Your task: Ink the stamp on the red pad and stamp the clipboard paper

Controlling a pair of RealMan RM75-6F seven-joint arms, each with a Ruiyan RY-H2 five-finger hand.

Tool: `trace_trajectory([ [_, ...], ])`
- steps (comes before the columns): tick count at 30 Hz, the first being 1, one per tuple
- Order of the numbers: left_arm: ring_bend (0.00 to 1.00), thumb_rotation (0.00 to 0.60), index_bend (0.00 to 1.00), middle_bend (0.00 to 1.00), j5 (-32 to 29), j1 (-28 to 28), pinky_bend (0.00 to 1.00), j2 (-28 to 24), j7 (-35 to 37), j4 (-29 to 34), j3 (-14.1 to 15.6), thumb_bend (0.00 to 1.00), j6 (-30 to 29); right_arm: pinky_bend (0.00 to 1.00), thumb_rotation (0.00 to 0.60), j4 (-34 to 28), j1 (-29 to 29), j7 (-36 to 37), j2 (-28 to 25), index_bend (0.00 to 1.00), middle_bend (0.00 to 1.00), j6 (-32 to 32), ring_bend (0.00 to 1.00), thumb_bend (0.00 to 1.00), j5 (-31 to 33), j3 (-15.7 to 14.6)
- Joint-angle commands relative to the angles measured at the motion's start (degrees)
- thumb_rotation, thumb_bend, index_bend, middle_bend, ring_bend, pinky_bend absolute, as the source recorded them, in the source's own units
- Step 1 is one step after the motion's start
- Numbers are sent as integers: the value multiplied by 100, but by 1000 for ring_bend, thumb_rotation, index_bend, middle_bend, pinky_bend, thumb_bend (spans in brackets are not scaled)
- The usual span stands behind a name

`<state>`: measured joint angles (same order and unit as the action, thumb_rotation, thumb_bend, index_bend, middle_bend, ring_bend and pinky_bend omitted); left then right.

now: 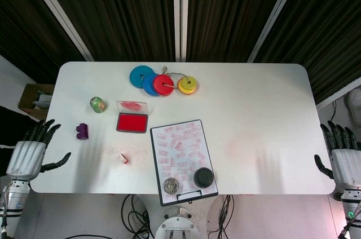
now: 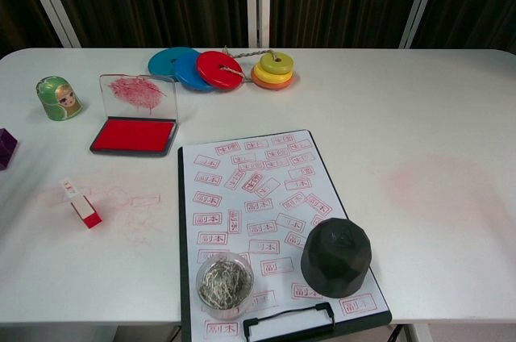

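One white worktop point(image 1: 254, 115) carries everything here, and the clipboard point(image 2: 274, 233) is used as the landmark below. It's laid near the front edge, clip end toward the robot, and its paper point(image 2: 258, 197) is already covered with lots of red stamp marks. A faceted black dome-shaped thing point(image 2: 336, 256) is sat on the paper's near right corner, and a small clear cup of metal clips point(image 2: 224, 281) is parked on the near left corner.

Off the clipboard's far end, a row of coloured discs point(image 2: 222, 69) on a cord is laid out: blue ones, red, then yellow on orange. The red pad point(image 2: 134, 135) is found just off the clipboard's far left corner, its clear lid point(image 2: 138, 96) propped up and smeared with red ink. The stamp point(image 2: 81, 204), small and white with a red end, is lying on its side to the clipboard's left, well apart from it, on faint red smudges. A little green doll figure point(image 2: 58, 98) is set beyond the pad, and a purple block point(image 1: 83, 131) further left again.

The left hand point(image 1: 29, 153) is held at the worktop's left edge, fingers spread, nothing in it. Same for the right hand point(image 1: 343, 157) at the right edge, empty with fingers extended.
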<state>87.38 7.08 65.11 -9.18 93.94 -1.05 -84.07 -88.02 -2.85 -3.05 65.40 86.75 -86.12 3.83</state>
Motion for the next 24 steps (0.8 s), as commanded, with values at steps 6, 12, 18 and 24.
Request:
trace_trajectory([
  [6, 57, 204, 142, 96, 123, 22, 179, 49, 60, -56, 29, 204, -1, 0, 600, 52, 12, 42, 18, 0, 0, -8, 0, 274, 8, -14],
  [12, 56, 230, 142, 96, 186, 34, 179, 31, 94, -56, 14, 207, -43, 0, 600, 64, 32, 80, -1, 0, 0, 42, 0, 273, 17, 9],
  [18, 258, 552, 143, 125, 376, 72, 388, 4, 313, -143, 111, 220, 10, 0, 600, 33, -5, 17, 9, 0, 0, -41, 0, 273, 49, 14],
  [24, 791, 600, 264, 326, 886, 230, 870, 305, 404, -497, 309, 225, 148, 0, 600, 48, -52, -42, 45, 0, 0, -126, 0, 273, 68, 16],
])
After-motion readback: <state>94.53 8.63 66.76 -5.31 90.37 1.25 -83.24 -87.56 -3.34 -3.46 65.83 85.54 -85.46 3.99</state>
